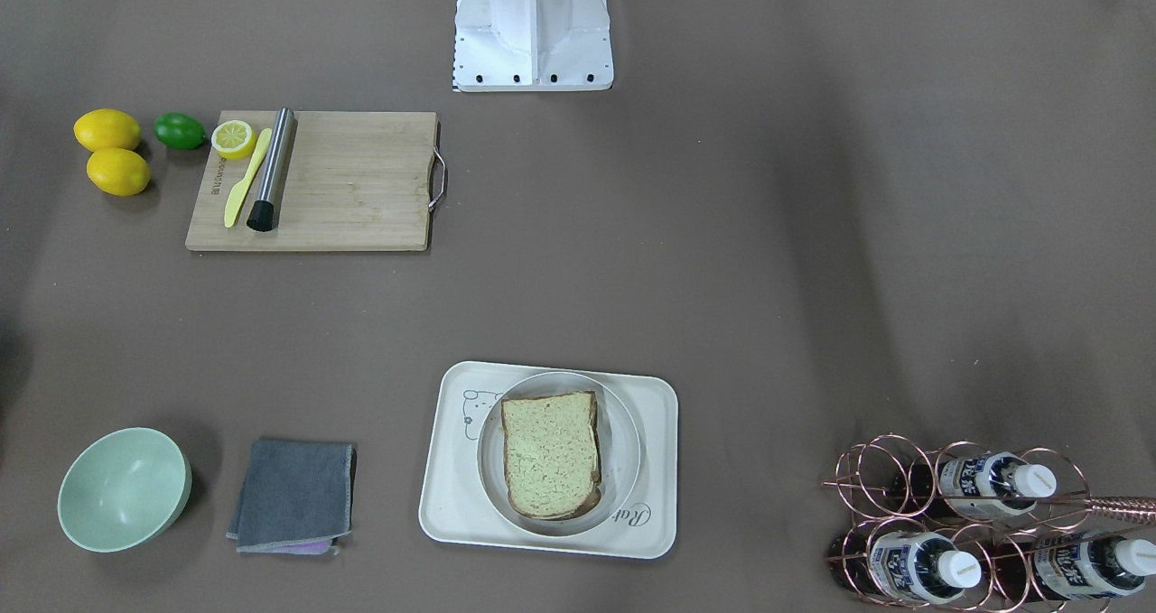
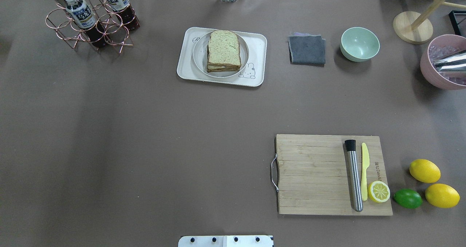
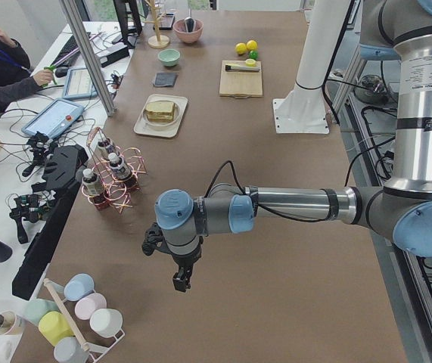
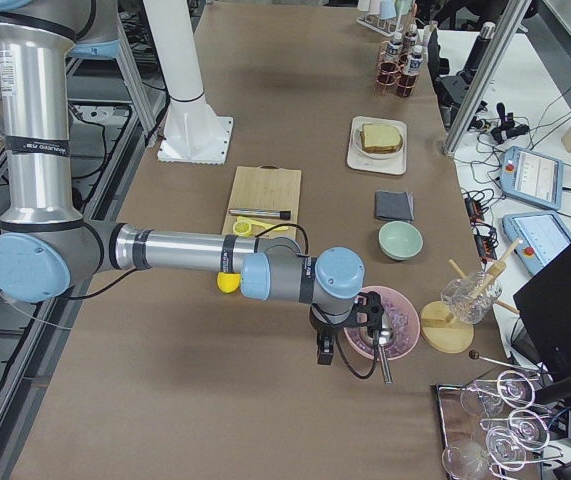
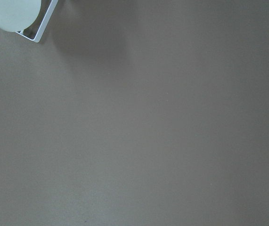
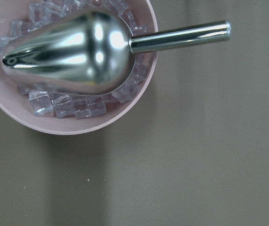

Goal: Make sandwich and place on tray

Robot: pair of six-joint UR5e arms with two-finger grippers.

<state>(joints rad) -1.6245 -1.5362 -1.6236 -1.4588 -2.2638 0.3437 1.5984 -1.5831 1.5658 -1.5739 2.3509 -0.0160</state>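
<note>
Lying nearest the robot's base on the worktop (image 2: 145, 130), a wooden cutting board (image 2: 313, 174) carries a steel cylinder (image 2: 354, 178), a yellow plastic knife (image 2: 364, 170) and a lemon half (image 2: 378, 191). A lime (image 2: 407, 198) and two whole lemons (image 2: 424, 170) sit just beside its edge.

Further out, at the robot's left end, the left end effector (image 3: 179, 282) hangs pointing down over bare worktop, well apart from the tray.

Along the far side stand a copper wire rack of bottles (image 2: 91, 25), a folded grey cloth (image 2: 307, 50) and a pale green bowl (image 2: 359, 43). Between rack and cloth, the sandwich (image 2: 224, 48) rests on a round white plate (image 2: 199, 54), which sits inside the tray (image 2: 186, 68).

The right end effector (image 4: 323, 354) hangs by a pink bowl (image 6: 68, 126) of ice cubes holding a steel scoop (image 6: 68, 52). I cannot tell whether either end effector is released or clenched.
</note>
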